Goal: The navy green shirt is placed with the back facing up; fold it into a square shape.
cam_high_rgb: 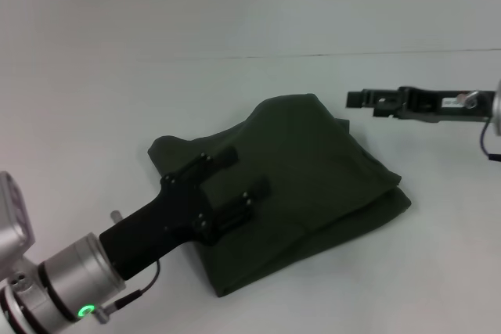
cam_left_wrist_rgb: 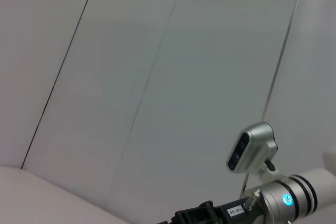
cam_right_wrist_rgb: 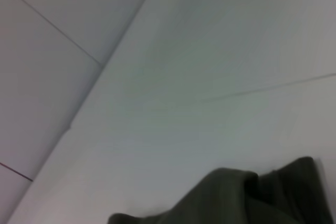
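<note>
The navy green shirt [cam_high_rgb: 313, 185] lies folded into a rough four-sided bundle on the white table, plain side showing, with layered edges along its right side. My left gripper [cam_high_rgb: 244, 177] hovers over the shirt's left part, open, with bare cloth showing between its two black fingers [cam_high_rgb: 223, 160]. My right gripper [cam_high_rgb: 354, 99] hangs level in the air just past the shirt's far right corner, not touching it. The right wrist view shows a rumpled edge of the shirt [cam_right_wrist_rgb: 247, 198]. The left wrist view catches the right gripper [cam_left_wrist_rgb: 197, 216] low in the picture.
The white table [cam_high_rgb: 94, 99] spreads around the shirt on all sides. A pale panelled wall [cam_left_wrist_rgb: 157, 77] rises behind it. The right arm's silver wrist camera [cam_left_wrist_rgb: 251, 148] shows in the left wrist view.
</note>
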